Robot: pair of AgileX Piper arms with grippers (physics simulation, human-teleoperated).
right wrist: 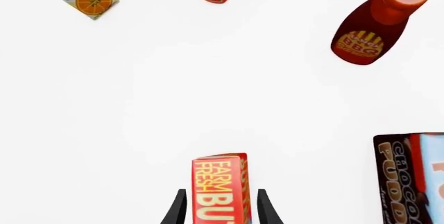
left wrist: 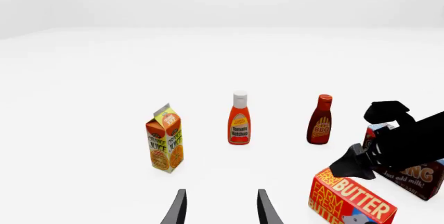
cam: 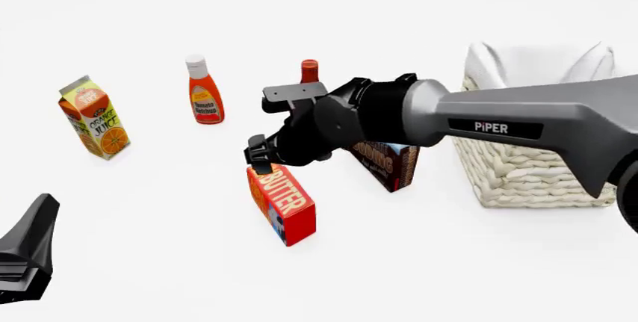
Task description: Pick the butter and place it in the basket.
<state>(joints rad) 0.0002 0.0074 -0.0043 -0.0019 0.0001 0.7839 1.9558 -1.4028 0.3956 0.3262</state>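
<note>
The butter (cam: pixel 282 204) is a red-orange box with pale lettering, lying flat on the table, a little turned. It also shows in the left wrist view (left wrist: pixel 354 202). My right gripper (cam: pixel 261 159) is at its far end. In the right wrist view the butter (right wrist: pixel 220 187) sits between the two fingers (right wrist: pixel 178 209), with a narrow gap on each side, so the jaws are open around it. The basket (cam: pixel 528 172), cream woven with white lining, stands at the right. My left gripper (left wrist: pixel 220 211) is open and empty, low at the near left, away from the butter.
The chocolate pudding box (cam: pixel 391 163) stands just behind the butter, under my right arm. An orange juice carton (cam: pixel 95 118), a ketchup bottle (cam: pixel 205 92) and a BBQ sauce bottle (cam: pixel 309 70) stand farther back on the left.
</note>
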